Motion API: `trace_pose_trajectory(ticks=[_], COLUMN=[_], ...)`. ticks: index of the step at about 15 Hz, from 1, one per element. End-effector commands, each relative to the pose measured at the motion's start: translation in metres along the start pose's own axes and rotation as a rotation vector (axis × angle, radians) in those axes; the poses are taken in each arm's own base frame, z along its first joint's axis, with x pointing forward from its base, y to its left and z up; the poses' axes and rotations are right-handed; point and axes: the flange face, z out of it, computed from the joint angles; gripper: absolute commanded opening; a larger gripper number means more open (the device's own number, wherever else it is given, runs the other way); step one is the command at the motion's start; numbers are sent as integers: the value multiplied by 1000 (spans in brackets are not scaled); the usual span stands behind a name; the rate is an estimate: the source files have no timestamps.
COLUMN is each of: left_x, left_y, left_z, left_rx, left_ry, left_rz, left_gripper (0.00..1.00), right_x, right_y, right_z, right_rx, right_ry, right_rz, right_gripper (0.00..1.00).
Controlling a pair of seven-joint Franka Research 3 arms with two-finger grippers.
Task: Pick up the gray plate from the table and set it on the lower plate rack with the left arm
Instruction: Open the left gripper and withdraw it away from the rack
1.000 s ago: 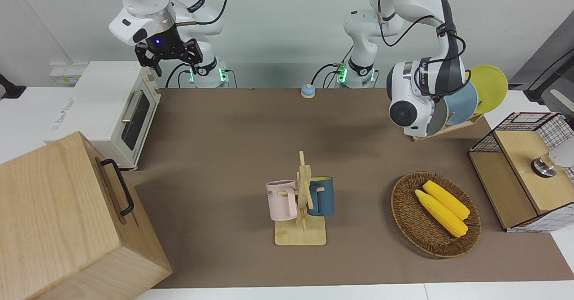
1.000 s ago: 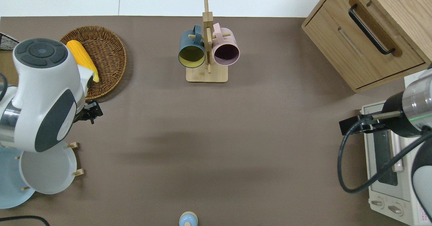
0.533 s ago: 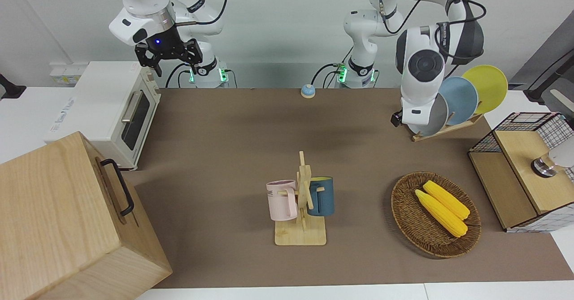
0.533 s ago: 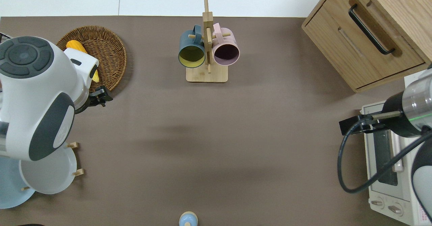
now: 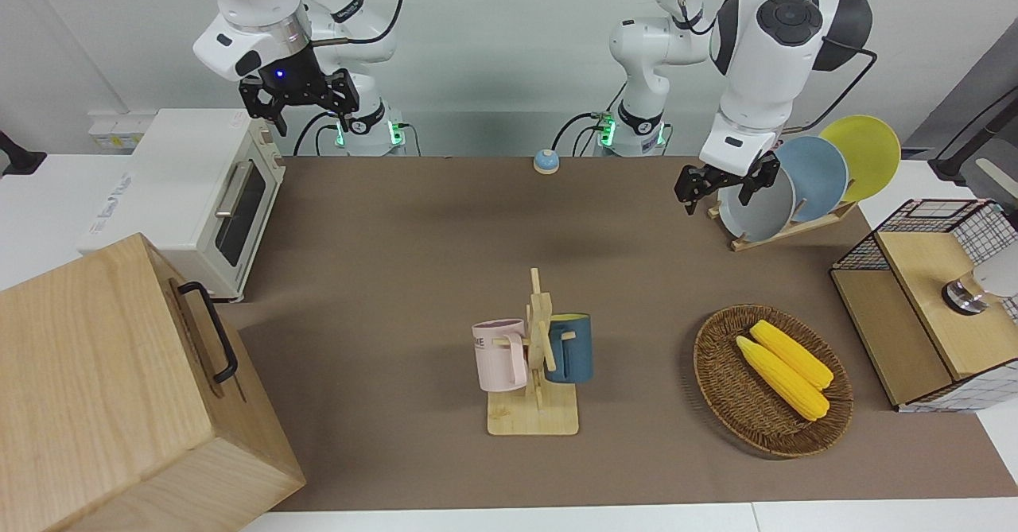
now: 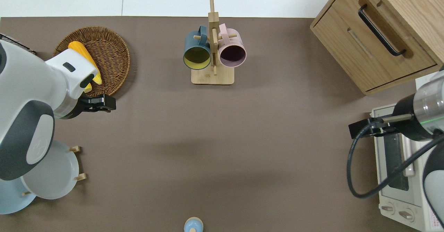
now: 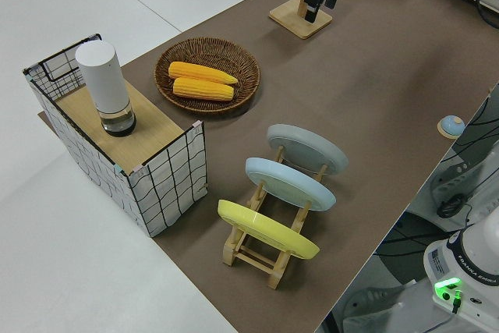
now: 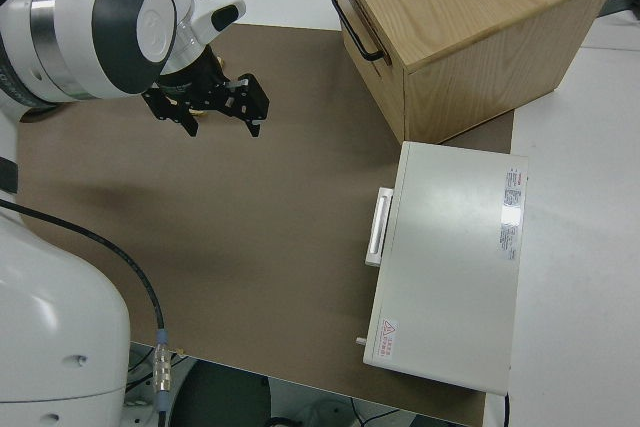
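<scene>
The gray plate (image 5: 759,207) stands tilted in the end slot of the lower plate rack (image 5: 795,228), beside a bluer plate (image 5: 815,178) and a yellow plate (image 5: 867,150). It also shows in the overhead view (image 6: 52,176) and the left side view (image 7: 308,148). My left gripper (image 5: 725,188) is open and empty, up in the air and apart from the plate. In the overhead view the left gripper (image 6: 100,103) is over bare table at the wicker basket's edge. My right arm is parked, its gripper (image 5: 298,106) open.
A wicker basket (image 5: 708,373) holds two corn cobs. A wooden mug stand (image 5: 534,357) with two cups stands mid-table. A wire-sided box (image 5: 930,309) is at the left arm's end. A toaster oven (image 5: 199,198) and a wooden cabinet (image 5: 119,389) are at the right arm's end.
My left arm has risen and swung off the rack, its gripper moving from beside the gray plate to over the table by the basket. The plate has stayed in the rack.
</scene>
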Motion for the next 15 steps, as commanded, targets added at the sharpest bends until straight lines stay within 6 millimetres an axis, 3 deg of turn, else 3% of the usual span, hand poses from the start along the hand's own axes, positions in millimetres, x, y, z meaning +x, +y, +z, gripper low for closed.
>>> trace_pose_trajectory(ticks=[1, 4, 15], left_x=[-3, -10, -10], left_y=[2, -1, 0], left_z=[-10, -26, -25], left_rx=[-39, -129, -136], left_ry=[38, 35, 34], left_rz=[72, 136, 99], left_gripper=[1000, 1000, 1000], right_x=[-4, -4, -4], right_y=[3, 3, 3], right_z=[-4, -4, -4], right_rx=[3, 3, 3], right_ry=[-5, -5, -5], right_rz=[3, 3, 3], right_gripper=[987, 990, 990])
